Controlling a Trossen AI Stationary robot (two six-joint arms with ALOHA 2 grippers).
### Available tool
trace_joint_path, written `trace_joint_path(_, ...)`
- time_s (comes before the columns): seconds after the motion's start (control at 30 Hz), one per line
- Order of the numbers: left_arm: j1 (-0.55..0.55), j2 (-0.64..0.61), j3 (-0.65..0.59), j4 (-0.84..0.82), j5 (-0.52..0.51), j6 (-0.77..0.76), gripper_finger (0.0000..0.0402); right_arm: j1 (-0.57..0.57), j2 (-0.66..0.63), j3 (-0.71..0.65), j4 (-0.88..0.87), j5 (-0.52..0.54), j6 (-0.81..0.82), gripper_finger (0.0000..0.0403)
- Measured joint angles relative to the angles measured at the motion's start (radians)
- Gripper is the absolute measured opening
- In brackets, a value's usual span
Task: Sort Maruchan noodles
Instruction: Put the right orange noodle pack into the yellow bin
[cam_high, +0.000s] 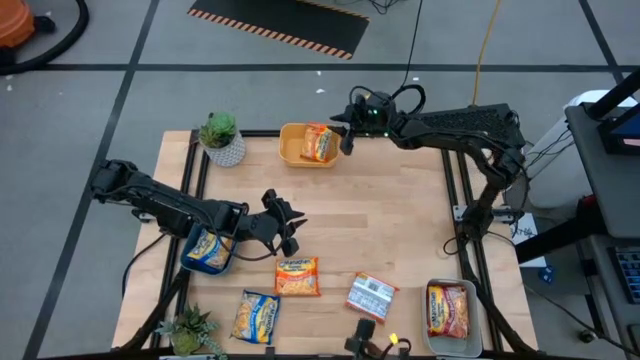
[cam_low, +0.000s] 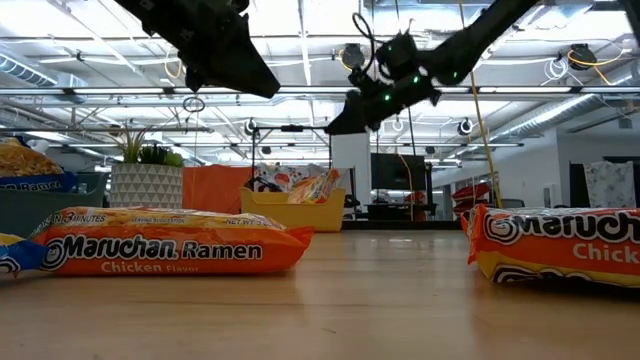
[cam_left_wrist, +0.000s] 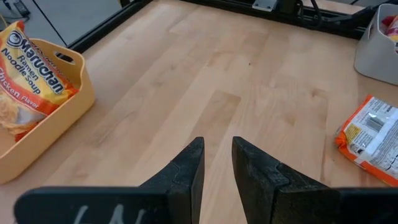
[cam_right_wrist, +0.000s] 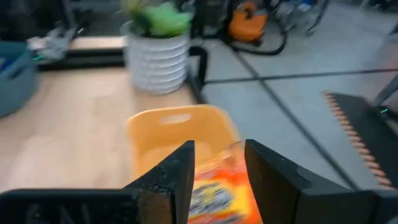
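Wooden tabletop (cam_high: 380, 225) carries three bins and three loose Maruchan noodles, so watch your margins. Your right gripper (cam_high: 347, 128) hovers just beside the yellow bin (cam_high: 293, 155), fingers parted a little with nothing between them; an orange packet (cam_high: 319, 143) lies in that bin, tilted against the wall, directly ahead of the fingers. Drop lower there and you could clip the rim or tip the packet out.

Your left gripper (cam_high: 287, 228) hangs empty, fingers narrowly apart, with the blue bin (cam_high: 207, 262) close behind it holding one packet (cam_high: 206, 247). An orange chicken packet (cam_high: 297, 276) lies just beside the fingertips; a second (cam_high: 255, 316) and a face-down packet (cam_high: 371, 297) sit farther off. Crinkly wrappers may slide on a shallow pinch.

Well away from both grippers, the pale bin (cam_high: 428, 322) holds a red packet (cam_high: 447, 309)
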Motion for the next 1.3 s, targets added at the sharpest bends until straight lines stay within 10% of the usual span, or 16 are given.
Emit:
trace_joint_path(0.73,0.045,0.0,0.0,0.001,0.001,0.019,0.0088,0.452,-0.768,-0.688,-0.228,0.115,0.279,0.0135)
trace_joint_path(1.3,-0.045,0.0,0.0,0.001,0.068,-0.036,0.0088,0.953,-0.765,-0.769,-0.1,0.397,0.64,0.0135)
